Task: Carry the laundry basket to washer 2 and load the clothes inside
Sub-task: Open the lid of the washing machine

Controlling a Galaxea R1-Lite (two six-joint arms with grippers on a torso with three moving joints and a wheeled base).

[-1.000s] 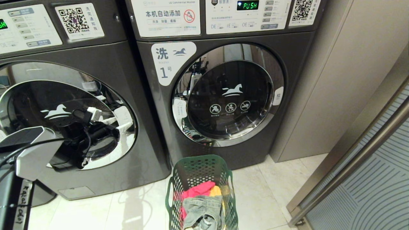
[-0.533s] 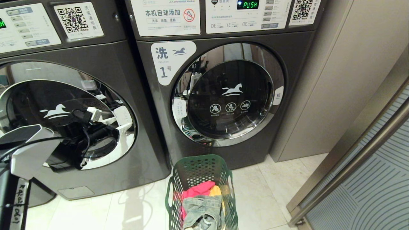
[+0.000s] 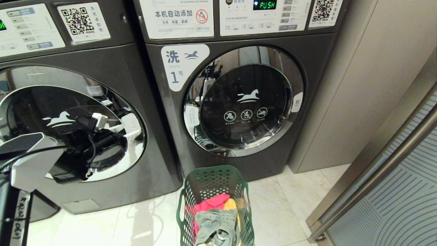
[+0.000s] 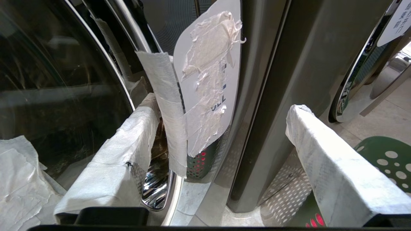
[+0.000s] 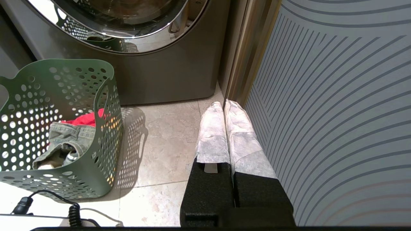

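It was a shared self-service laundry room: numbered dark grey commercial washers (image 3: 235,102) stood side by side on pale floor tiles (image 3: 280,205), carrying QR-code stickers (image 3: 80,21) and instruction panels (image 3: 177,18)

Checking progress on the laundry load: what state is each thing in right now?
washer 1: door shut, display lit.
left-hand washer: door shut.
laundry basket: upright on the floor, before washer 1.
clothes: heaped in the basket, not loaded.
left end effector: open, empty, at the left-hand washer's door edge.
right end effector: shut, empty, high above the floor.
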